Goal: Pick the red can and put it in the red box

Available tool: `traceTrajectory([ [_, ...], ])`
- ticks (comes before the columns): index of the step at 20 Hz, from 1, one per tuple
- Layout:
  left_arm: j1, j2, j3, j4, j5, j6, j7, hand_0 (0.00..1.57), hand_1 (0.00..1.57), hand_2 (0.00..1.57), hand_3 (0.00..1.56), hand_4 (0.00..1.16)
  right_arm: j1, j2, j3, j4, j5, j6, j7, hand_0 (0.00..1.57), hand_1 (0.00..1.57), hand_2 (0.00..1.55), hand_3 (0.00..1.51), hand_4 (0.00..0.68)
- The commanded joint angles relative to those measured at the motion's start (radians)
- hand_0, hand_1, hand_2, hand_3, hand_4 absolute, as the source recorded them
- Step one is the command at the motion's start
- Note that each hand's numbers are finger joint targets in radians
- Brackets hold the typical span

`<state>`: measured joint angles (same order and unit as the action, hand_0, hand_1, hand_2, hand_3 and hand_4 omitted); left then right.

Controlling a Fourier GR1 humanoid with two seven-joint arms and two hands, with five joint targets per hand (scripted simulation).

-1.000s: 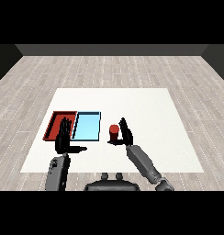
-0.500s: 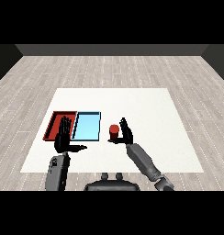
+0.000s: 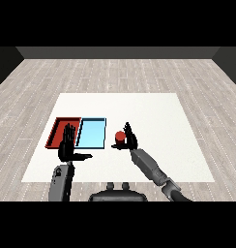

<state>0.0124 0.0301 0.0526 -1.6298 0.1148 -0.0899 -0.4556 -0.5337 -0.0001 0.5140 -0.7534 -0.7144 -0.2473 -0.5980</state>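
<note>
- The red can [image 3: 120, 138] stands upright on the white table [image 3: 154, 116], just to the right of the light blue tray [image 3: 92, 132] and outside both trays.
- The right hand [image 3: 130, 139] is up against the can's right side, fingers pointing upward and away from the robot, with the thumb reaching under the can's near side; whether the fingers actually wrap the can cannot be told from this view.
- The left hand [image 3: 67, 147] is raised with fingers straight and spread, thumb stuck out to the right, holding nothing; it sits over the near edge of the red tray [image 3: 59, 131].
- The two trays lie side by side and touching, red on the left, blue on the right, toward the table's left half.
- Room to move: the table beyond the trays' far rims is bare white, and so is the wide stretch right of the can out to the right edge.
- The strip between the trays' near rims and the table's near edge is narrow, and both forearms cross it.
- The red tray's left rim sits near the table's left edge, with a slim margin of white showing.
- Beyond the table, pale plank flooring [image 3: 120, 72] runs on all visible sides to a dark wall at the back.
- No brand, label or writing can be read on the can or either tray.
</note>
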Motion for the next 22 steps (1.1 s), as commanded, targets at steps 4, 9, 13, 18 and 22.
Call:
traceTrajectory([
  [4,-0.012,-0.005,-0.008,-0.023,-0.002,0.025,0.030,0.00,0.00,0.00,0.00,0.00,0.033,0.000,0.020,-0.115,0.021,-0.036,0.069,0.00,0.00,0.00,0.00,0.000],
  [9,-0.010,-0.013,-0.004,-0.034,0.022,0.022,0.042,0.00,0.00,0.00,0.00,0.00,-0.076,0.000,0.057,0.058,-0.067,-0.035,0.006,0.00,0.00,0.00,0.00,0.000],
  [13,0.013,-0.015,-0.006,0.004,0.004,0.006,-0.033,0.00,0.00,0.00,0.00,0.00,-0.161,0.000,0.154,0.108,-0.188,-0.068,-0.005,0.00,0.00,0.00,0.00,0.000],
  [18,0.060,0.035,0.020,-0.078,0.067,-0.055,0.026,0.00,0.00,0.00,0.00,0.00,-0.135,0.000,0.153,0.141,-0.182,-0.043,-0.004,0.00,0.00,0.00,0.00,0.000],
  [22,0.000,-0.010,-0.007,0.030,0.002,-0.011,-0.048,0.00,0.00,0.00,0.00,0.00,-0.157,0.000,0.154,0.130,-0.206,-0.079,0.027,0.00,0.00,0.00,0.00,0.000],
])
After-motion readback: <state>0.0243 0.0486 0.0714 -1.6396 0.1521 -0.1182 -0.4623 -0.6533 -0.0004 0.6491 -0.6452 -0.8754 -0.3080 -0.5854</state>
